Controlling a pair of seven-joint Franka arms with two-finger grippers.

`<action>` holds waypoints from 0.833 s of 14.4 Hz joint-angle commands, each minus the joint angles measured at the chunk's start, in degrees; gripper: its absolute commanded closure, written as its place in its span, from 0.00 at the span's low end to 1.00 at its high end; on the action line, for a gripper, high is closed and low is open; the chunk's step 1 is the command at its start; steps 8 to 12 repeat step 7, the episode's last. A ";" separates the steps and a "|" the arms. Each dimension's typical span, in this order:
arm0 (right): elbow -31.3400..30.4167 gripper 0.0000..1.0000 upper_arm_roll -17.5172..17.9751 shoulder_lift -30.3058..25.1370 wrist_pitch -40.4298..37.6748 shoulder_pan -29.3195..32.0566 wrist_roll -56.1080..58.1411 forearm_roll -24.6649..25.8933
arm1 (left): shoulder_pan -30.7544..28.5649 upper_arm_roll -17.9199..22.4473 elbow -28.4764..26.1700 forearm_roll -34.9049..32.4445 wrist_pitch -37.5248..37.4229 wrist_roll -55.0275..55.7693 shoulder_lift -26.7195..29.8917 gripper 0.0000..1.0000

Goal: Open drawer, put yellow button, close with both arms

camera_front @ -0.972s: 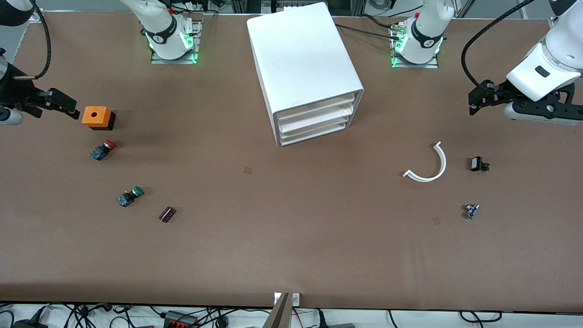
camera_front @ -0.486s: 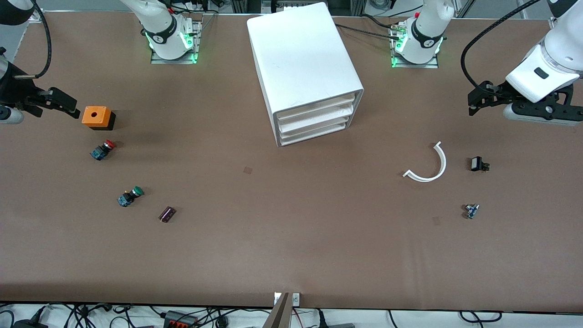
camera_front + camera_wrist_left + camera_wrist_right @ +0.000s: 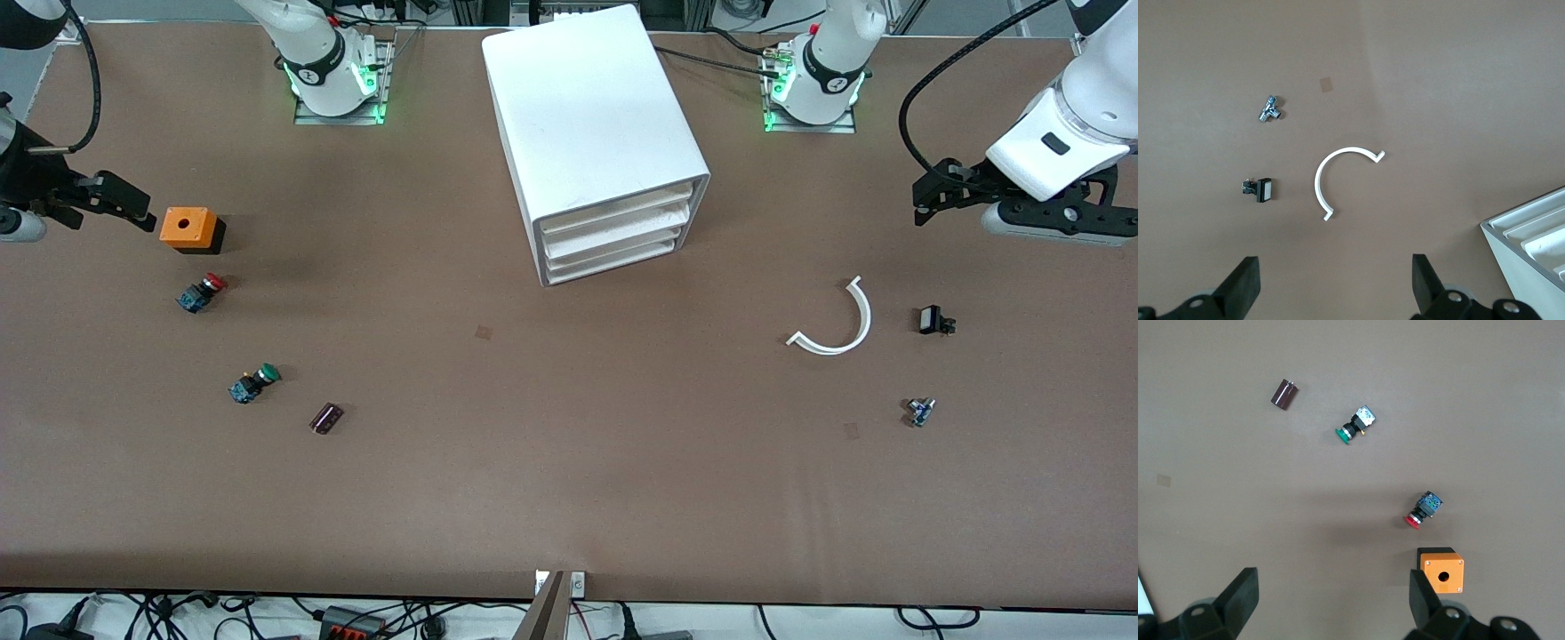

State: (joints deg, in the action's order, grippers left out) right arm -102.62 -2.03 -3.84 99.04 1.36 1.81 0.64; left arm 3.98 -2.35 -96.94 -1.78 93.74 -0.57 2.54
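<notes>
Two arms: both white, each hanging in the air over its own end of the counter (image 3: 569, 480).
Left claw (image 3: 926, 197): over bare counter at the left arm's end, with its fingers spread wide and nothing between them; the left wrist view (image 3: 1331, 293) shows the same gap.
Right claw (image 3: 133, 210): over the counter at the right arm's end, just beside the orange box (image 3: 188, 228); its fingers are apart and hold nothing, as the right wrist view (image 3: 1331, 610) also shows.
Cabinet (image 3: 591, 124): white, standing mid-counter between the two arm bases, set at a slight angle.
Drawers (image 3: 613, 238): three stacked fronts, all pushed in flush.
Yellow button: cannot tell where it is; no view shows an orange-yellow cap.
Orange box: square, with a round hole in its top and a black base.
Red switch (image 3: 201, 292): lying on its side, nearer the front camera than the orange box.
Green switch (image 3: 253, 383): on its side, nearer still.
Dark block (image 3: 326, 417): beside the green switch.
White arc (image 3: 836, 322): lying flat toward the left arm's end.
Black part (image 3: 933, 320): beside the arc.
Metal fitting (image 3: 920, 411): small, nearer the front camera than the black part.
</notes>
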 commanded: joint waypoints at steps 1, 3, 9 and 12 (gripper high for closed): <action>-1.36 0.00 -0.17 -1.26 0.81 -0.31 0.74 0.76 | -0.11 -0.20 -0.36 1.25 -0.14 0.39 0.36 0.00; -1.36 0.00 -0.17 -1.17 0.72 -0.31 0.74 0.76 | -0.03 -0.55 -0.27 1.25 -0.23 0.39 0.36 0.00; -1.36 0.00 -0.17 -1.17 0.63 -0.31 0.74 0.76 | -0.03 -0.55 -0.27 1.25 -0.66 0.39 0.36 0.00; -1.36 0.00 -0.17 -1.17 0.63 -0.31 0.74 0.76 | -0.03 -0.55 -0.27 1.25 -0.66 0.39 0.36 0.00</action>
